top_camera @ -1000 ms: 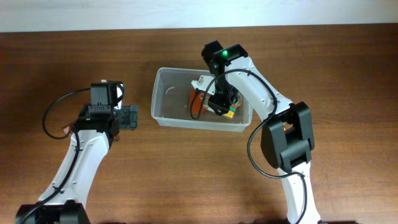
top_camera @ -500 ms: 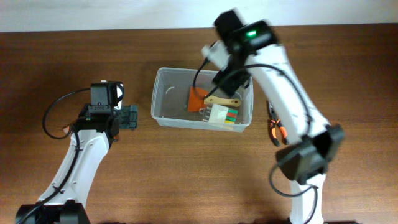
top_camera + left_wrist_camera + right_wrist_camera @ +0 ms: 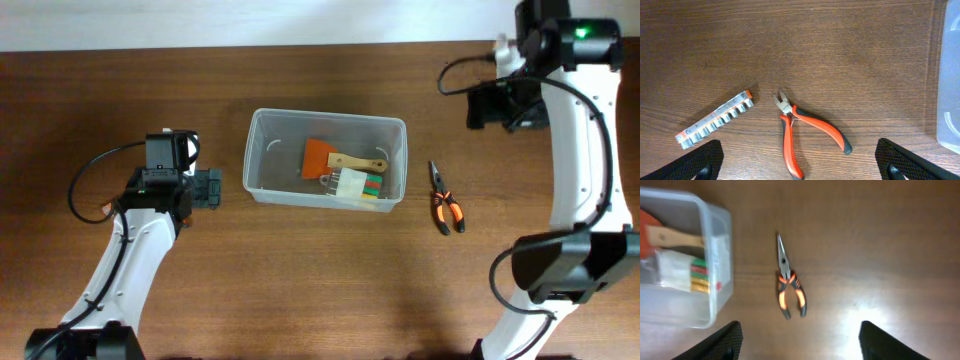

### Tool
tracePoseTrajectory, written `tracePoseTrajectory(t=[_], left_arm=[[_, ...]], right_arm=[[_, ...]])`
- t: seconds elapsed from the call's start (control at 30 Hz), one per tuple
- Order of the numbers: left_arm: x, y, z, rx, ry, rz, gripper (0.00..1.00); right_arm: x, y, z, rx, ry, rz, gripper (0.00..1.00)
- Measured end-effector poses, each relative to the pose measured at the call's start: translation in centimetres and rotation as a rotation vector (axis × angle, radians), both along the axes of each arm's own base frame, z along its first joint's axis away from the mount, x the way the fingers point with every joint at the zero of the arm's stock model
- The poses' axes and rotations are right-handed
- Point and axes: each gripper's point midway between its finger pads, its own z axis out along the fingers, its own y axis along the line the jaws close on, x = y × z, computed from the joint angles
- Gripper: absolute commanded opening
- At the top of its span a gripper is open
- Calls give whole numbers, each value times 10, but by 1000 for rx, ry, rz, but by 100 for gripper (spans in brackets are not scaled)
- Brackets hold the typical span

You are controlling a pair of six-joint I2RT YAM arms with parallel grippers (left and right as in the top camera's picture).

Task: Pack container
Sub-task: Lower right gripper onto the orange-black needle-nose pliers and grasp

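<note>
The right gripper (image 3: 488, 105), fingers spread and empty, hung well apart from the pliers (image 3: 446, 210), which lay just right of the container (image 3: 270, 160) at mid-table. Best approach: descend square across the handles near the pivot, then lift clear of the rim. The left gripper (image 3: 207, 188) was likewise spread; its arm hid red pliers (image 3: 807, 134) and a socket rail (image 3: 715, 125) from overhead. The right wrist view was blurred.

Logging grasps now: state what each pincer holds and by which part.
Nothing is held. The left pincer and the right pincer both stand open and empty; the orange pliers lie loose on the table.
</note>
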Motion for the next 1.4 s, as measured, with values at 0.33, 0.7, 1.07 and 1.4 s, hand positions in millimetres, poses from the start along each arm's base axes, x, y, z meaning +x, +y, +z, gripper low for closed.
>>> tracePoseTrajectory(t=[0.33, 0.7, 1.07, 1.4], left_arm=[[0, 0, 0, 0, 0, 0, 99], [0, 0, 0, 0, 0, 0, 99], [0, 0, 0, 0, 0, 0, 99], [0, 0, 0, 0, 0, 0, 99]], right_arm=[[-33, 8, -120, 52, 229, -27, 73], [-59, 3, -178, 60, 289, -39, 64], [-81, -16, -214, 18, 315, -59, 59], [-84, -20, -217, -6, 304, -54, 42]])
